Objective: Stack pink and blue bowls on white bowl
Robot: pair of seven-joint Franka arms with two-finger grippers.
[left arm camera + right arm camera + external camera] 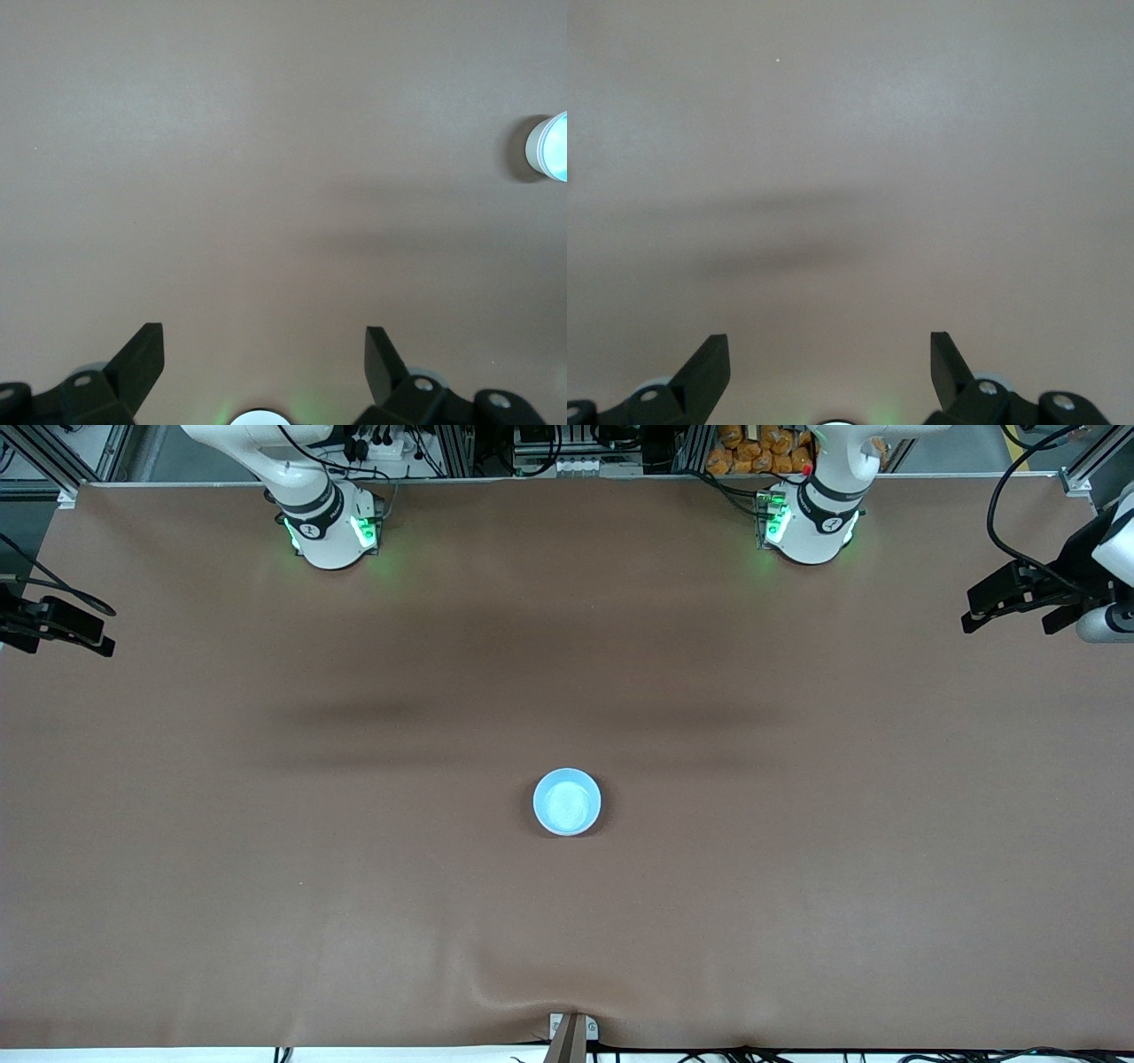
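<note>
Blue bowl (pixel 567 802) topmost on a stack mid-table, white wall (pixel 535 148) of another bowl showing beneath it in the left wrist view; pink bowl not distinguishable. Farther up, left gripper (pixel 1019 607) waiting over the left arm's end of the brown table (pixel 797 868), fingers spread, empty. Right gripper (pixel 62 629) over the right arm's end, likewise spread and empty.

We see a wide brown bench (pixel 266 850), a single stack of bowls (pixel 567 802) near its middle, blue bowl on top, white side (pixel 534 149) showing below it
</note>
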